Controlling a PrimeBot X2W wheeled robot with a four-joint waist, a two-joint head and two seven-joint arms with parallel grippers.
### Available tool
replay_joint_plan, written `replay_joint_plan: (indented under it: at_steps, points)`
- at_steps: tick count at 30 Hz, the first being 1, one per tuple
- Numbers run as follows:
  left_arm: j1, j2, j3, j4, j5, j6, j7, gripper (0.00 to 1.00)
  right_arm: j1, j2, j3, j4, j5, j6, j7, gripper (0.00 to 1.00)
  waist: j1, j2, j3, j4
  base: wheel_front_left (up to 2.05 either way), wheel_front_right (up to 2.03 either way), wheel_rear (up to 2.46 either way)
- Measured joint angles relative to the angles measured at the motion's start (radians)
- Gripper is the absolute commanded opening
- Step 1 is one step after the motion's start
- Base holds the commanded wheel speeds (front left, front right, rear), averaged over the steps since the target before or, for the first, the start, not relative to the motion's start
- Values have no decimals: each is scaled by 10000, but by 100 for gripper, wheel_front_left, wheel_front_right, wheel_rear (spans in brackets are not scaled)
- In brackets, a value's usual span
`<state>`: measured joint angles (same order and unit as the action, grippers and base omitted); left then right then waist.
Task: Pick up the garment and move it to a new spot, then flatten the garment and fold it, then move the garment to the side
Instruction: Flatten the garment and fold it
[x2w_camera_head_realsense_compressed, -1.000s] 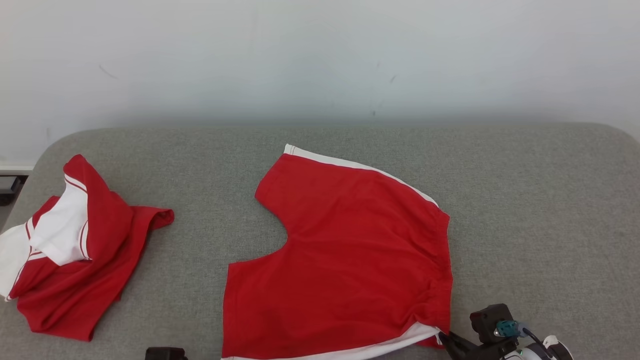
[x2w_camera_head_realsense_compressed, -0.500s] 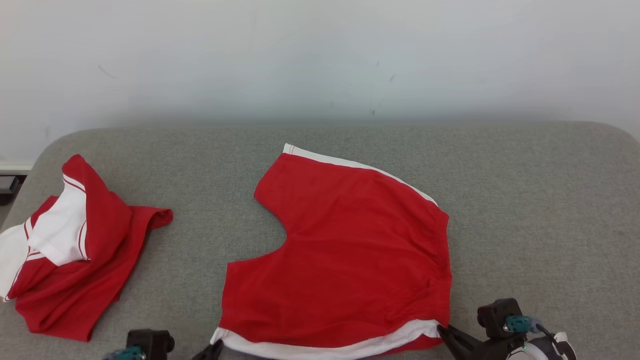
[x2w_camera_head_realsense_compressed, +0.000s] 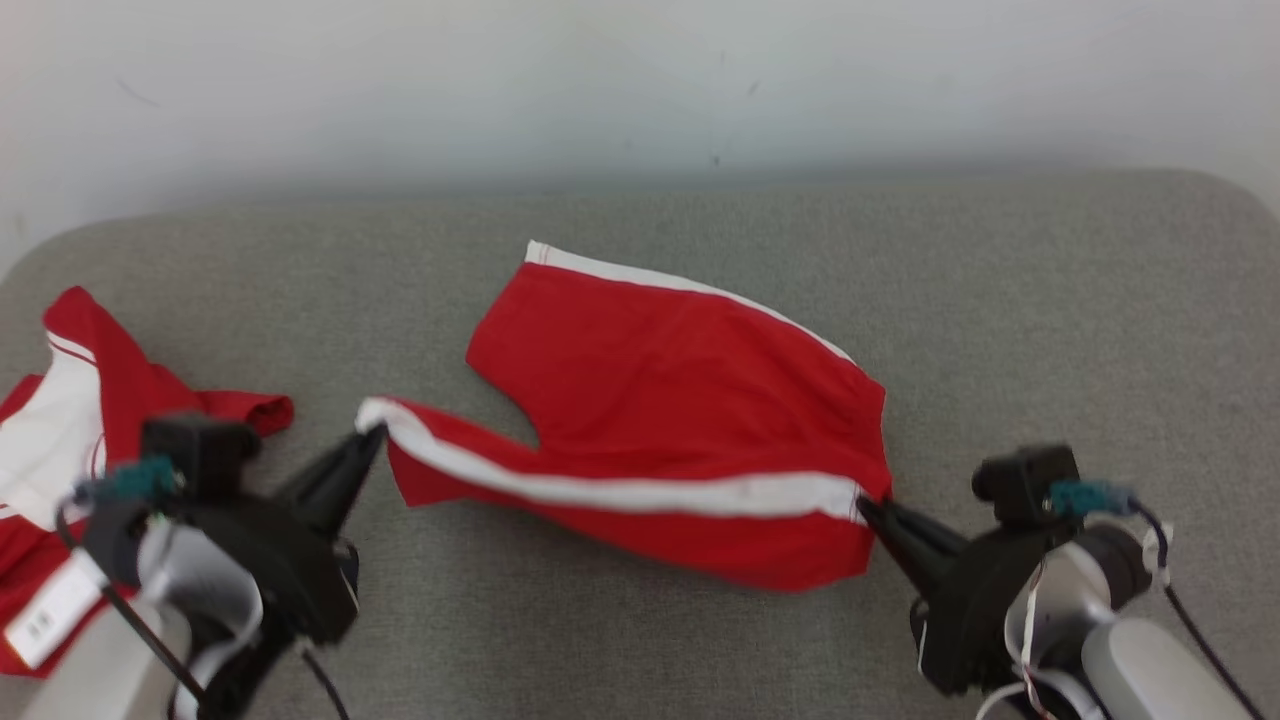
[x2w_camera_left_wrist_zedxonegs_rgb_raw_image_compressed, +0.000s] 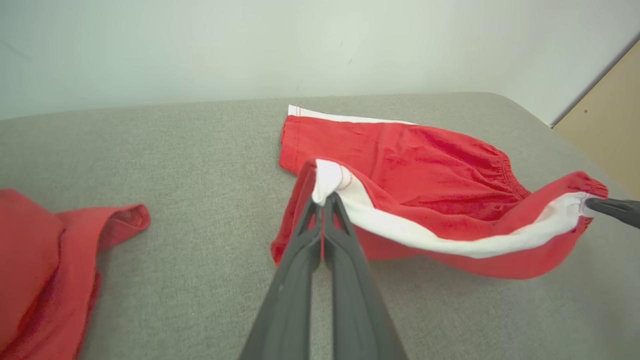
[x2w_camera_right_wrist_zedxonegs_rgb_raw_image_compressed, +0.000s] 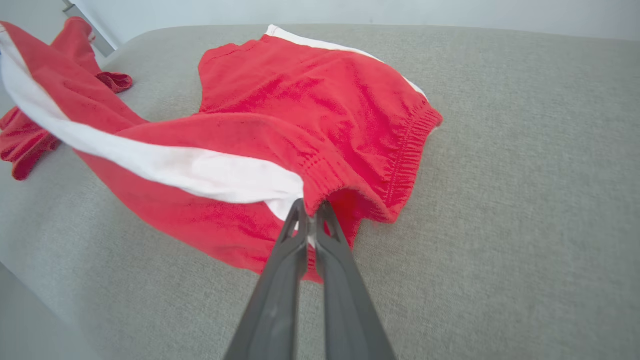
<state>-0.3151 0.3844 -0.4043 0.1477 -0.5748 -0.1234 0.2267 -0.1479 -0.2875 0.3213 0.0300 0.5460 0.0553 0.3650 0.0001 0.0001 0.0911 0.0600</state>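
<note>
Item: red shorts (x2w_camera_head_realsense_compressed: 680, 400), one pair, with a white stripe down each side seam and a gathered elastic waistband at the 3 o'clock end; no brand or print legible. Location: centre of the grey upholstered surface (x2w_camera_head_realsense_compressed: 1050, 330), far leg lying flat toward 12 o'clock, near side raised and stretched in a line between the two grippers. Left gripper (x2w_camera_head_realsense_compressed: 372, 435), at 8 o'clock in the head view, has its fingers pinched together on the white hem corner of the near leg. Right gripper (x2w_camera_head_realsense_compressed: 865, 505), at 4 o'clock, has its fingers pinched together on the waistband end of the same stripe. Second garment (x2w_camera_head_realsense_compressed: 60, 420), red with a white panel, lies crumpled at 9 o'clock, cut off by the frame edge and partly behind the left arm. Small white label (x2w_camera_head_realsense_compressed: 50, 610) at 8 o'clock bears dark marks too blurred to read; arm or garment, cannot tell.
</note>
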Motion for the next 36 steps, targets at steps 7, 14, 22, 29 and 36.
replay_joint_plan:
  at_steps: [7,14,22,29,36]
  points:
    - [-2351,489,257,282,-341,-13,840,0,-1902,364,-100,151,441,29,702,0,1,0,831,-298,0,0,0]
    - [-4187,640,203,949,-759,-12,1570,0,-3648,941,-176,711,715,-31,1212,0,2,1,1779,-668,0,0,0]
    - [-5763,1072,-635,2000,-1018,-13,2205,0,-5057,1417,-265,1701,894,-174,1467,0,2,1,2826,-1134,0,0,0]
    - [-7125,1304,-1262,2556,-1467,-13,2391,0,-5822,1691,-249,2318,1007,-217,1459,0,2,1,3608,-1526,0,0,0]
    - [-8267,1630,-1845,3239,-1607,-13,2389,0,-6554,1941,-125,2796,1007,-247,1264,0,1,1,4283,-1829,0,0,0]
